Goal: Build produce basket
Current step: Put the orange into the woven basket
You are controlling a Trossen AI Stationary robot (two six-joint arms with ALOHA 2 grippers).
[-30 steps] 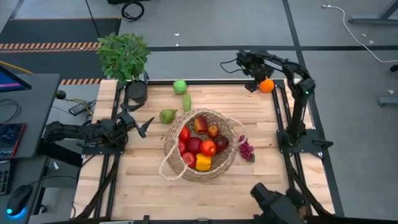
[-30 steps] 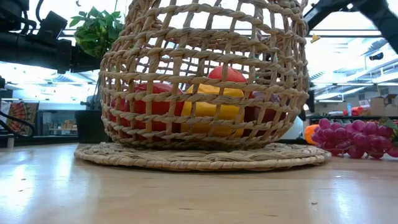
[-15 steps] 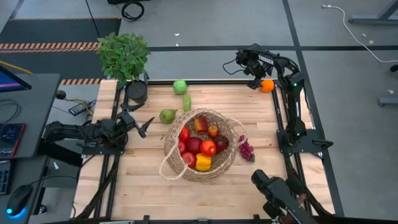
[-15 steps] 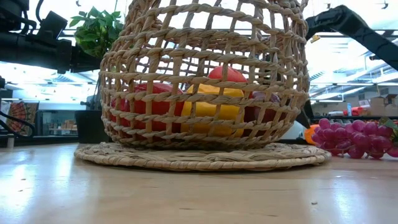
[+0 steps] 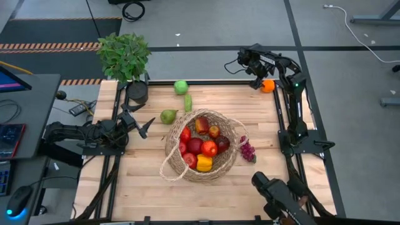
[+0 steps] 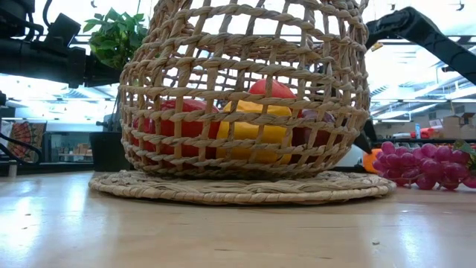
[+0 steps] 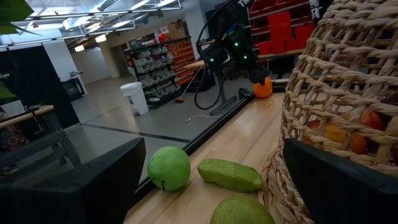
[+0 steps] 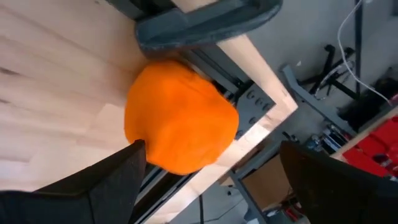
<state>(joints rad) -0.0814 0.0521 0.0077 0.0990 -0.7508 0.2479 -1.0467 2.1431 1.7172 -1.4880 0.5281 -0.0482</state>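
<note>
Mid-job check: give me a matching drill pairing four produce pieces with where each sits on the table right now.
Things:
1. orange
2. grape bunch
3. green apple
4. yellow pepper

Places:
A. inside the basket
B. far right corner, at the right hand
C. on the table by the basket's right side
D. far edge, near the potted plant

Pairs: 1-B, 2-C, 3-D, 4-A

The woven basket (image 6: pixel 245 89) holds red and yellow produce (image 6: pixel 253 130), purple grapes (image 6: pixel 425 165) lying beside it.
</note>
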